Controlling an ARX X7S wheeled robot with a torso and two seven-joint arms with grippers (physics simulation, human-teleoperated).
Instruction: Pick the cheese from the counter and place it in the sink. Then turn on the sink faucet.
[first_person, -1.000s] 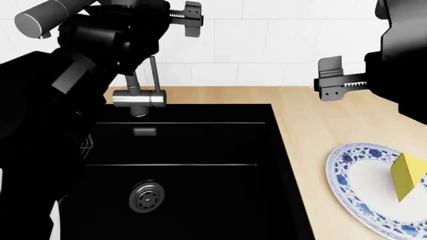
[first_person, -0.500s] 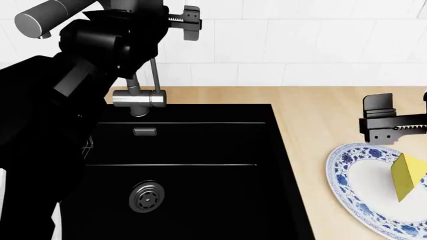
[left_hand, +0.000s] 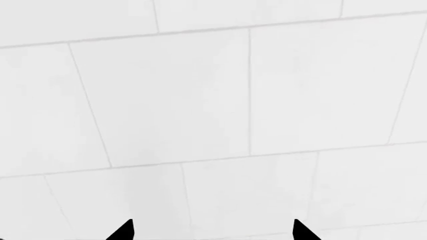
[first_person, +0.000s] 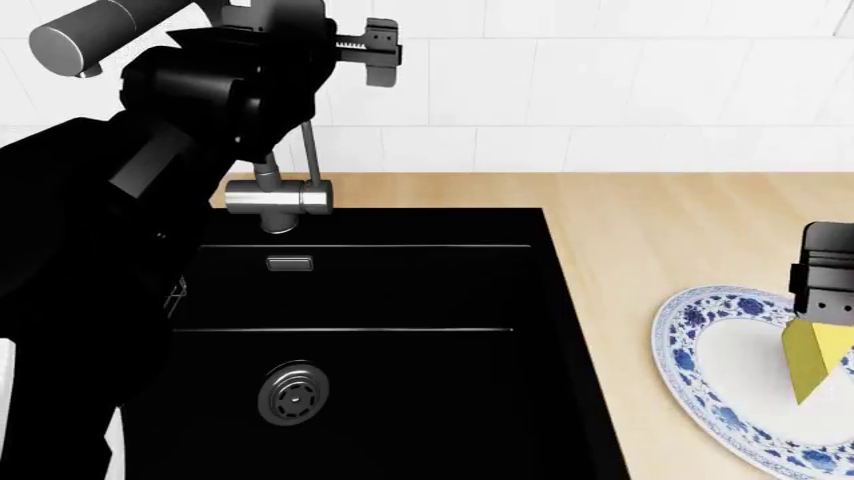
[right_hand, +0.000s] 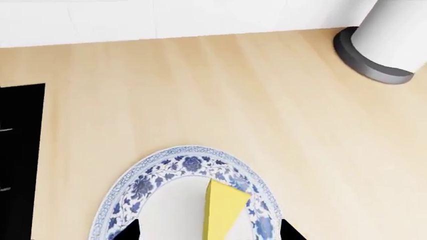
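The left arm (first_person: 134, 200) is glossy black, built of bulky rounded shells with a grey bar set into one. Its fingers (first_person: 380, 50) are grey slabs with small screw holes on a toothed black rail. The right fingers (first_person: 827, 262) look dark grey, with black pointed tips.

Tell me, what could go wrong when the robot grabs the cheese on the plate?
1. The small yellow cheese wedge sits on the blue-patterned white plate, so the closing right gripper might push it sideways on the smooth surface instead of gripping it.
2. The right gripper's fingers could bump the plate and shove it along the light wood counter.
3. The left gripper hangs beside the brushed-steel gooseneck faucet; a careless move might knock it.
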